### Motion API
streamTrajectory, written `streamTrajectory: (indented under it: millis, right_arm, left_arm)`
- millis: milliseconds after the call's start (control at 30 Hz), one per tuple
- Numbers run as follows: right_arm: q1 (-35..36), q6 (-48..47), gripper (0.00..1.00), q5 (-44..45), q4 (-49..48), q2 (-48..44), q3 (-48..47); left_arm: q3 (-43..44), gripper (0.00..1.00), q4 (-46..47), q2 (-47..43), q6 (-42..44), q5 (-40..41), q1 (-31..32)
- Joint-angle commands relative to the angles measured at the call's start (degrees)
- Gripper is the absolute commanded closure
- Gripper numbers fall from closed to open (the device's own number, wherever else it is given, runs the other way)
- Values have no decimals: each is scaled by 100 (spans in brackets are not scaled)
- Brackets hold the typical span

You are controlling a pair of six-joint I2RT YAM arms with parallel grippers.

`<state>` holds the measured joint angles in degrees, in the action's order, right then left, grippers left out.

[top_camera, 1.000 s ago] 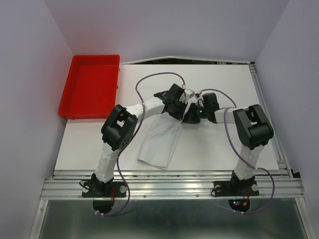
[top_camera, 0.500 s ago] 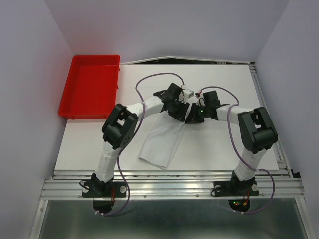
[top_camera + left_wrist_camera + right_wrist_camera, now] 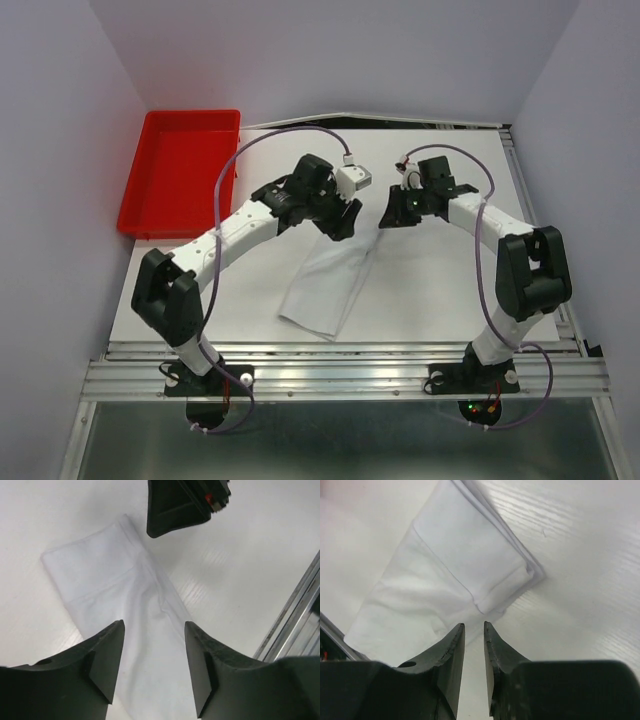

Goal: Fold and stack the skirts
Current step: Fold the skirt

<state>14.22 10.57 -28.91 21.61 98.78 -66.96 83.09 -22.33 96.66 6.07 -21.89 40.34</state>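
Observation:
A white skirt [image 3: 322,288] lies folded into a long narrow strip on the white table, running from the middle toward the near edge. My left gripper [image 3: 346,224] hovers over its far end, open and empty. In the left wrist view the skirt [image 3: 115,580] lies flat below the spread jaws of the left gripper [image 3: 154,626]. My right gripper [image 3: 389,217] is just right of the skirt's far end. In the right wrist view the right gripper [image 3: 474,626] has its jaws a narrow gap apart with nothing between them, above the skirt's folded corner [image 3: 470,560].
A red tray [image 3: 180,180] stands at the far left of the table. A metal rail [image 3: 340,352] runs along the near edge and shows in the left wrist view [image 3: 295,620]. The right gripper's black body [image 3: 182,505] is close in front of the left one.
Both grippers have lifted off the skirt's far end and drawn apart. The left arm swung its elbow out to the left. The skirt now lies free.

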Motion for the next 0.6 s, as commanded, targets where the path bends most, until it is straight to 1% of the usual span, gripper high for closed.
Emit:
streamTrajectory:
  millis: [0, 33, 67, 133, 167, 233, 267, 400, 467, 500, 567]
  right_arm:
    - [-7, -196, 72, -396, 125, -193, -546]
    - [-7, -135, 72, -492, 116, -36, -642]
    - [-7, -99, 71, -519, 46, 61, -721]
    - [55, -55, 71, -572, -51, 272, -932]
    - [133, -29, 71, -590, -95, 508, -1003]
    - [186, -28, 72, -668, -95, 782, -1178]
    - [187, -28, 72, -721, -69, 1079, -1240]
    - [301, -142, 75, -905, 133, 1669, -1276]
    - [301, -169, 76, -1003, 168, 1863, -1232]
    - [301, -213, 78, -977, 229, 1951, -1232]
    - [301, -371, 78, -733, 256, 2127, -1214]
  left_arm:
    - [-819, 42, -553, -445, 1079, 255, -52]
    - [-1221, 43, -545, -551, 1220, 351, -52]
    - [-1399, 43, -571, -613, 1535, 352, -52]
    - [-1689, 43, -676, -710, 1827, 344, -52]
    - [-1900, 43, -772, -719, 2063, 213, -61]
    - [-2050, 44, -826, -614, 2153, 124, -52]
    - [-2121, 44, -835, -553, 2188, 80, -52]
    - [-2095, 49, -634, -9, 2145, 351, -52]
    - [-1929, 50, -536, 229, 2074, 553, -52]
    - [-1858, 53, -510, 361, 2022, 598, -61]
    - [-1779, 54, -230, 590, 1890, 746, -87]
